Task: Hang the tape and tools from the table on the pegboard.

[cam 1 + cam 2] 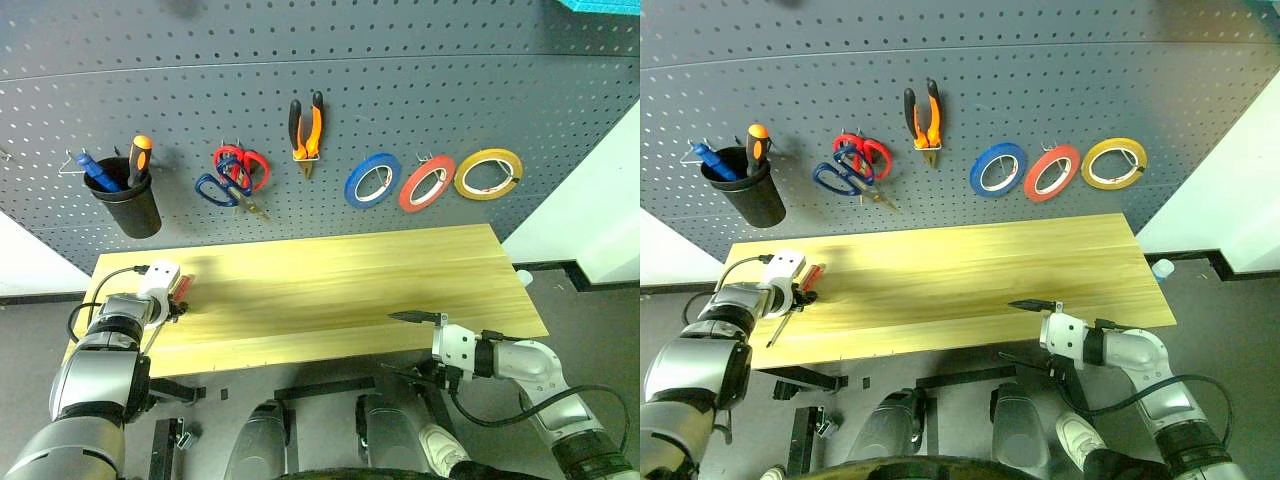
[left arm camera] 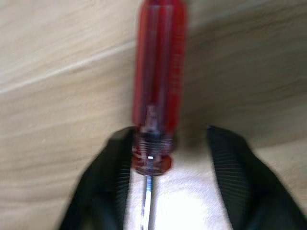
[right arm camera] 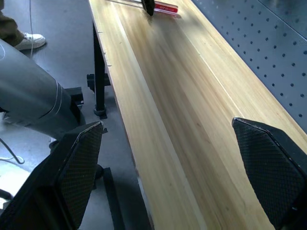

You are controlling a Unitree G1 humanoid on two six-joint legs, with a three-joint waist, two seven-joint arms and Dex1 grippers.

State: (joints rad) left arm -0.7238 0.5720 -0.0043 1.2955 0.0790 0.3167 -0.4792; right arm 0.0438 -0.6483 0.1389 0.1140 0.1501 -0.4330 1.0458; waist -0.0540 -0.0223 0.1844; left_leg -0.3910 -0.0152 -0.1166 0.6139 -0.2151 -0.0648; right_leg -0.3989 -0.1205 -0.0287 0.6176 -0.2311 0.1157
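A dark grey pegboard [image 1: 300, 60] covers the wall, and no writing or brand can be read anywhere. Below it stands one long wooden table [image 1: 330, 280].

Hanging on the board are a black cup [image 1: 130, 205] holding two handles (one orange-and-black, one blue), two pairs of scissors, blue [image 1: 222, 190] and red [image 1: 245, 165] overlapping, one pair of pliers [image 1: 306, 130], and three tape rolls: blue [image 1: 372, 180], red [image 1: 427, 183], yellow [image 1: 488, 173].

One red screwdriver [image 2: 158, 81] lies at the table's left end. The left gripper [image 2: 168, 163] straddles it where handle meets shaft, one finger touching, the other finger just apart.

The right gripper [image 1: 412, 345] hovers at the table's front edge, jaws spread wide, holding nothing.
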